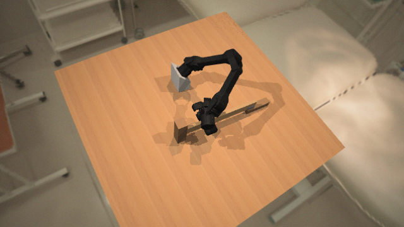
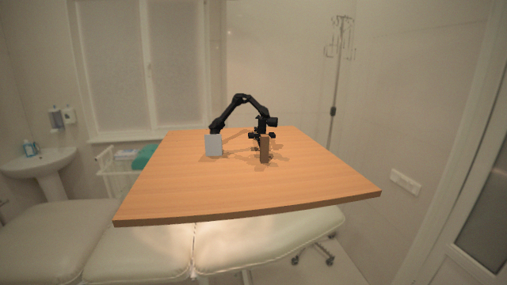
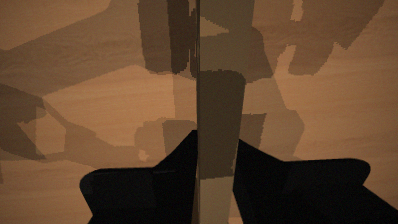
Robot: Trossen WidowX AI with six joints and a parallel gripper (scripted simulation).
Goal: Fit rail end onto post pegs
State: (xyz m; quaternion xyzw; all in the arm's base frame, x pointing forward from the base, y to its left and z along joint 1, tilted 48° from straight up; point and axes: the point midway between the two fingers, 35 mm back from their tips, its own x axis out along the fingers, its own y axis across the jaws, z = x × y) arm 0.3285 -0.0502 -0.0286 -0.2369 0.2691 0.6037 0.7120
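Note:
The long wooden rail (image 1: 235, 111) (image 3: 217, 110) runs from the low footboard block (image 1: 264, 103) at the right towards the short dark post (image 1: 180, 132) (image 2: 264, 148) at the left. My gripper (image 1: 209, 127) (image 3: 207, 134) is shut on the rail, gripping it from above a short way from its near end. That near end is lifted off the table (image 1: 126, 110) and lies close to the post. The pegs are hidden, and I cannot tell whether the rail touches the post. In the exterior view the post hides the rail.
The grey arm base block (image 1: 179, 79) (image 2: 214, 145) stands behind the rail, towards the back of the table. The low footboard block (image 1: 250, 108) shows at the rail's far end. Table edges lie well away on all sides.

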